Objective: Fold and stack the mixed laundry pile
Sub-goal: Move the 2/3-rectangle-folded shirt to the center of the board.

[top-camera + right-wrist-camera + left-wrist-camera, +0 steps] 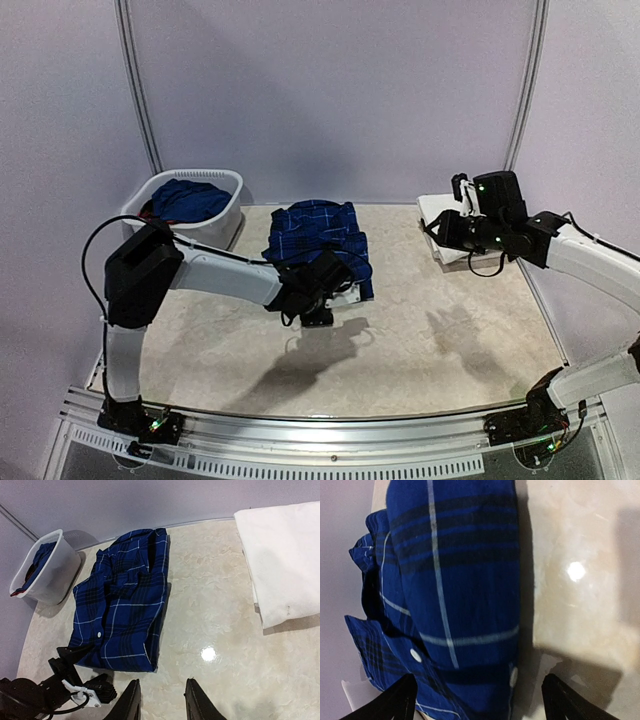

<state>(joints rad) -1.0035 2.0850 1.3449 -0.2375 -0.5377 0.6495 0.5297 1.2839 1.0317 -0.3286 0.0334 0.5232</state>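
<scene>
Left claw (477,702) wide at plaid shirt's (320,235) near edge; right claw (162,702) narrow, empty.

Shirt lay part-folded on the tabletop (430,330), buttons up. The left claw's fingers (400,700) straddled the shirt's near hem and gripped nothing, probably spread that wide to take a broad bite for the next fold. The right claw hovered well right of the shirt, near the folded white trousers (280,555), with a small gap and nothing in it. My guess: parked clear so the left arm had room. Trousers looked like the stack's base. Basket (225,215) sat just left of the shirt, with the blue piece (190,198) and a bit of red (17,593) inside, not yet folded.
</scene>
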